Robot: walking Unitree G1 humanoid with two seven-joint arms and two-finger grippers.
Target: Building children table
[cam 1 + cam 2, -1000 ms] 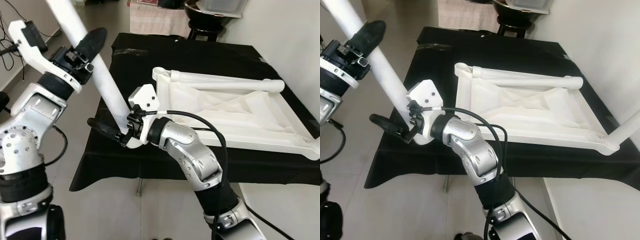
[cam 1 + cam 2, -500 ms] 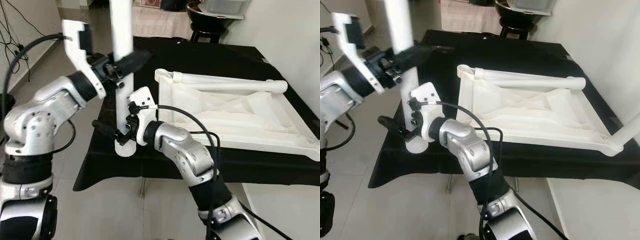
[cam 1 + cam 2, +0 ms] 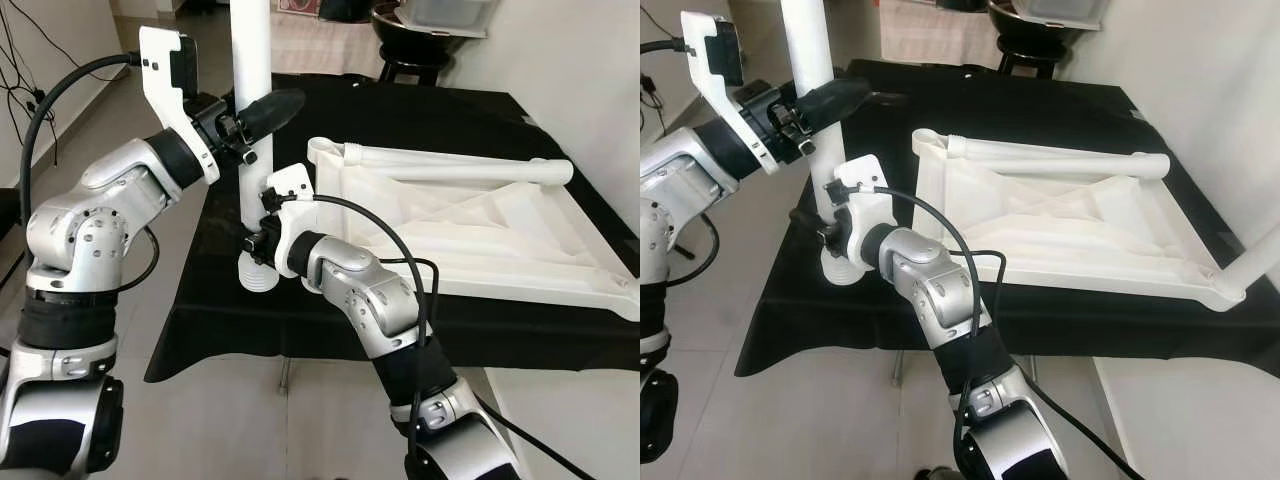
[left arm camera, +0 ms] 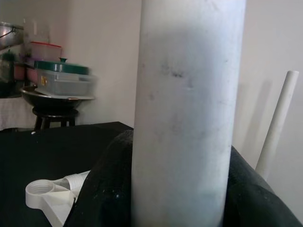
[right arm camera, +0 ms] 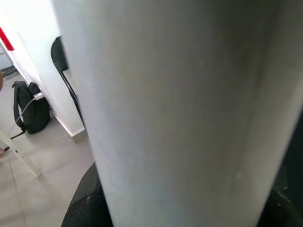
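Left of centre, an upright white table leg [image 3: 250, 110] is clamped by the left gripper [image 3: 262, 108] up high and the right gripper [image 3: 254, 243] near its threaded foot; the upturned white tabletop [image 3: 470, 235] lies on black cloth [image 3: 400, 110] at right.

A table draped in a black cloth [image 3: 400, 115] carries the white, upturned children's tabletop [image 3: 470, 235] on its right half, ribbed underside facing up. One white leg [image 3: 455, 171] lies along the tabletop's far edge. The cloth's left part lies bare, hanging over the edge toward the tiled floor [image 3: 220, 420]
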